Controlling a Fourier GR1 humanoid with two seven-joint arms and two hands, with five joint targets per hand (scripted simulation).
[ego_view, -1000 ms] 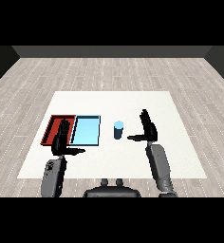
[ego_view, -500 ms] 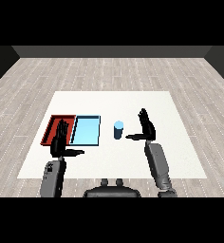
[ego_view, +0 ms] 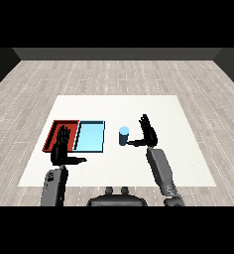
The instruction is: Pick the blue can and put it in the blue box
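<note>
Red tray (ego_view: 55, 130) and light blue tray (ego_view: 90, 136) lie touching on the white surface (ego_view: 183, 149). Left hand (ego_view: 61, 147) hovers over the red tray's near edge, fingers straight. Blue can (ego_view: 123, 136) stands upright right of the blue tray; right hand (ego_view: 147, 132) beside it, fingers spread, thumb toward the can.

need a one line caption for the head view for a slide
Open right hand poised beside the upright blue can, with the blue tray and red tray to its left.

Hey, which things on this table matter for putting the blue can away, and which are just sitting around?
Part of the job:
blue can
blue tray
right hand, open beside the can

Just there:
red tray
left hand, open over the red tray's near edge
</note>
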